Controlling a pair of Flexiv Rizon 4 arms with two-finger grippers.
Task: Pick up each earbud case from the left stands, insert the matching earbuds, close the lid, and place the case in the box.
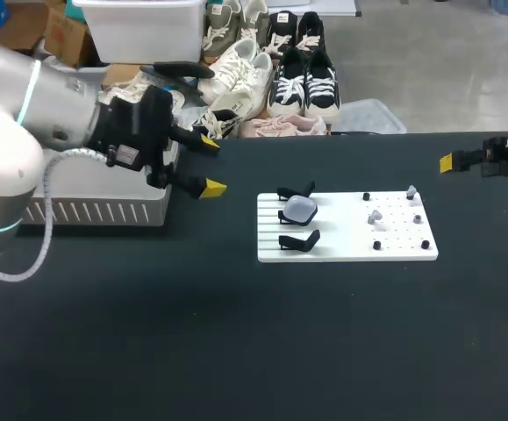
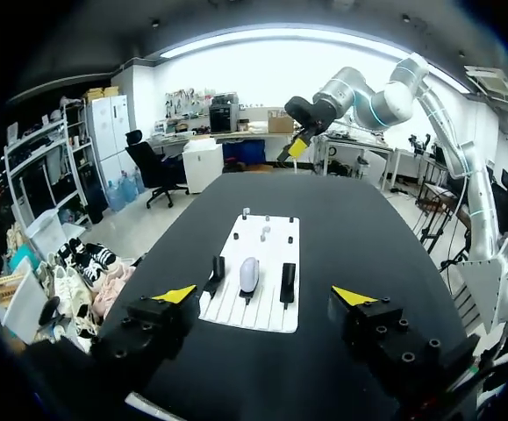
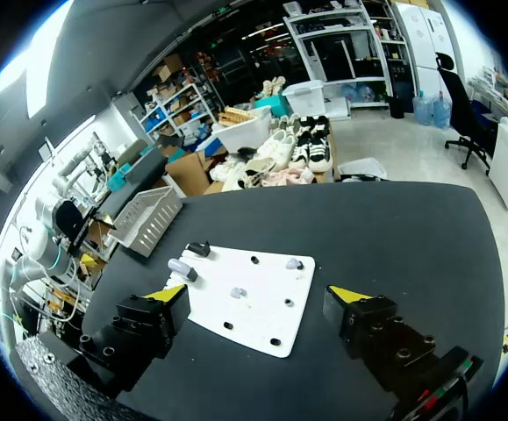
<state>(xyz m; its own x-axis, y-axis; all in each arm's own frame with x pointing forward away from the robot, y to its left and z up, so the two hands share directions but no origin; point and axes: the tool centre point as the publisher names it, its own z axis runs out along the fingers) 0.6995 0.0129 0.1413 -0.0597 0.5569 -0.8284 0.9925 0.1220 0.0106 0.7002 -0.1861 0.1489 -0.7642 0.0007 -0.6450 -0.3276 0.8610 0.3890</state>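
Note:
A translucent white earbud case (image 1: 300,209) rests on the middle one of three black stands at the left end of a white board (image 1: 346,248). Small pale earbuds (image 1: 375,217) lie among black pegs on the board's right half. My left gripper (image 1: 209,165) hovers open just left of the board, apart from it. In the left wrist view the case (image 2: 248,274) lies ahead of that open gripper (image 2: 264,296). My right gripper (image 1: 462,161) hangs at the far right, beyond the board. The right wrist view shows this gripper (image 3: 258,294) open beside the board (image 3: 262,320), with the case (image 3: 181,267) at its far end.
A grey slatted box (image 1: 96,210) stands at the table's left side, partly under my left arm; it also shows in the right wrist view as the box (image 3: 148,219). The two outer black stands (image 1: 298,240) hold nothing. Dark table surface (image 1: 236,351) surrounds the board.

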